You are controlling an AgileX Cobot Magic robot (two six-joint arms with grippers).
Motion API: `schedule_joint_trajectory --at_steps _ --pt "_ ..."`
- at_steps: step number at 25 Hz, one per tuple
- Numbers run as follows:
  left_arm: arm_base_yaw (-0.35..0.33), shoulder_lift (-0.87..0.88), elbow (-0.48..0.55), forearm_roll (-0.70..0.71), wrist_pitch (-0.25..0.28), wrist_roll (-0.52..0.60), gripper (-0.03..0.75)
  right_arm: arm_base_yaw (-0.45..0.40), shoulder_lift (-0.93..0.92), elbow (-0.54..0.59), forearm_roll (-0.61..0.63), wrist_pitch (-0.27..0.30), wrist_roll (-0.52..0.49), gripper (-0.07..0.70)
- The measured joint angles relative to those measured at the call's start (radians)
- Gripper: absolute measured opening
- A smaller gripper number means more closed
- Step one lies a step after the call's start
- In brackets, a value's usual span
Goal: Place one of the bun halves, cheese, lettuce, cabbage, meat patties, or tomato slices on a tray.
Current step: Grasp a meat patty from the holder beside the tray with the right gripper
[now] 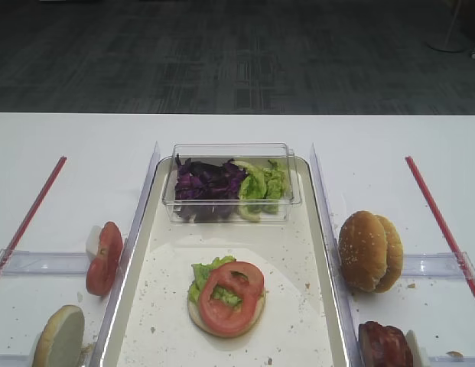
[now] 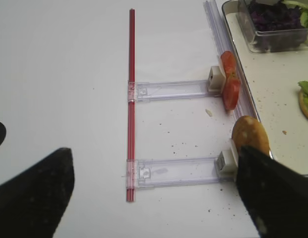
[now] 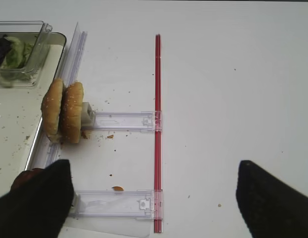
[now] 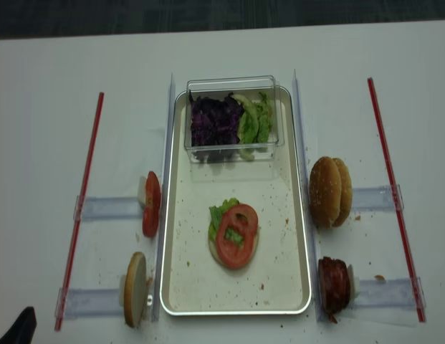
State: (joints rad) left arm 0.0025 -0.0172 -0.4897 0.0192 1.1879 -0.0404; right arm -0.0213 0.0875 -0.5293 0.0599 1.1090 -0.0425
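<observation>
On the silvery tray (image 4: 236,311) lies a bun half topped with lettuce and a tomato slice (image 1: 231,297). At its far end a clear box holds purple cabbage (image 1: 206,183) and lettuce (image 1: 261,182). Right of the tray stand two bun halves (image 1: 369,251) and meat patties (image 1: 384,345). To the left are tomato slices (image 1: 104,258) and another bun half (image 1: 60,336). No cheese is in view. My left gripper (image 2: 156,198) is open over the table, its right finger beside that bun half (image 2: 250,135). My right gripper (image 3: 154,203) is open and empty, its left finger partly hiding the patties (image 3: 26,177).
Clear plastic holders (image 3: 125,120) (image 2: 168,90) back each food stack and join red strips (image 1: 437,215) (image 1: 32,208) on both sides. Clear rails (image 1: 323,199) run along the tray's long edges. Crumbs speckle the tray and table. Dark floor lies beyond the table's far edge.
</observation>
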Motion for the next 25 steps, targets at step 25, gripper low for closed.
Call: schedule_joint_trajectory --at_steps 25 --pt "0.0 0.0 0.0 0.0 0.0 0.0 0.611 0.0 0.787 -0.239 0.12 0.092 0.025 0.599"
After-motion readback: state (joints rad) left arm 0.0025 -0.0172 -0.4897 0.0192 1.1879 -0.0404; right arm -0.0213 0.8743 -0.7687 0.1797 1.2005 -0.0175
